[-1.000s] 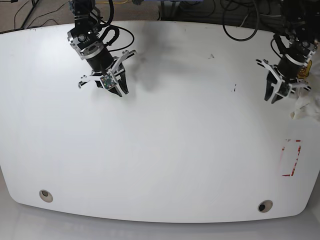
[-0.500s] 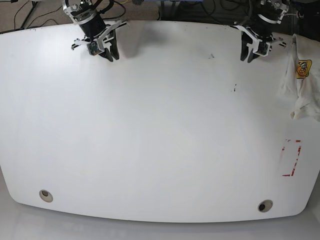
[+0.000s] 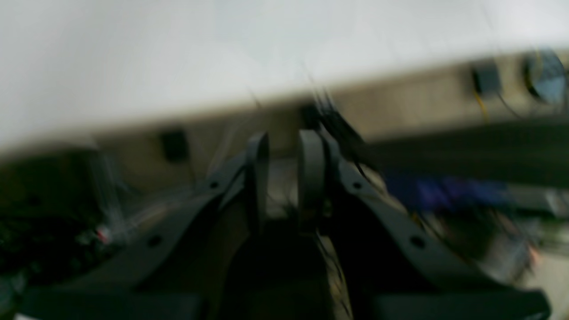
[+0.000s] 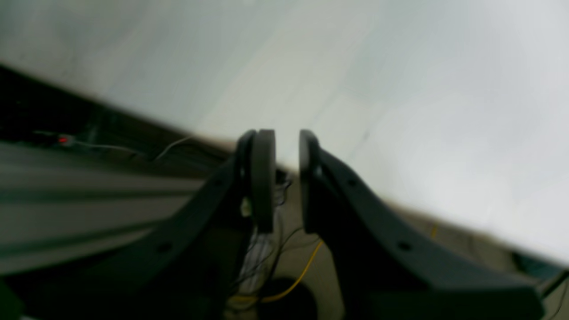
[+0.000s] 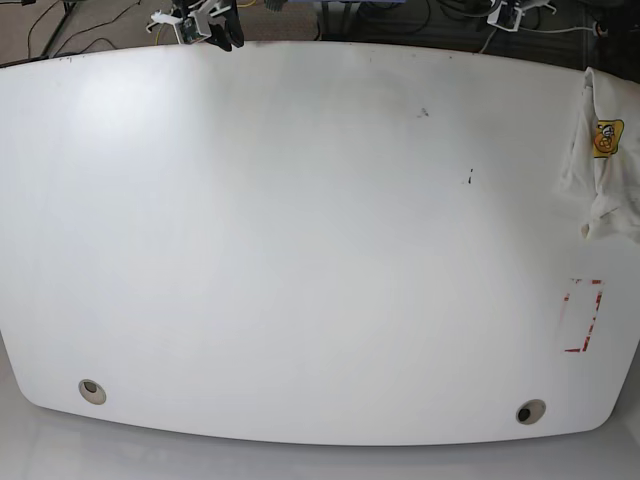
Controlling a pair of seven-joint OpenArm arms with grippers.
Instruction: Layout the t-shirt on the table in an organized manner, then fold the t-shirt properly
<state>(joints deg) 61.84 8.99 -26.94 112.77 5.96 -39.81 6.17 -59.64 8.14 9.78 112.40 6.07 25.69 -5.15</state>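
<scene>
White cloth, the t-shirt (image 5: 605,165), lies bunched at the table's (image 5: 300,250) right edge in the base view, which catches only the tips of both grippers at the top. The blurred wrist views show the left gripper (image 3: 283,153) and right gripper (image 4: 286,153) narrowly parted, holding nothing, beyond the table's edge

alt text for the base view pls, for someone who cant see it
A large glossy white table fills the view, with a crumpled white t-shirt bearing a small orange-yellow tag at its right edge. Both grippers sit at the far edge, right gripper top left and left gripper top right, holding nothing.
</scene>
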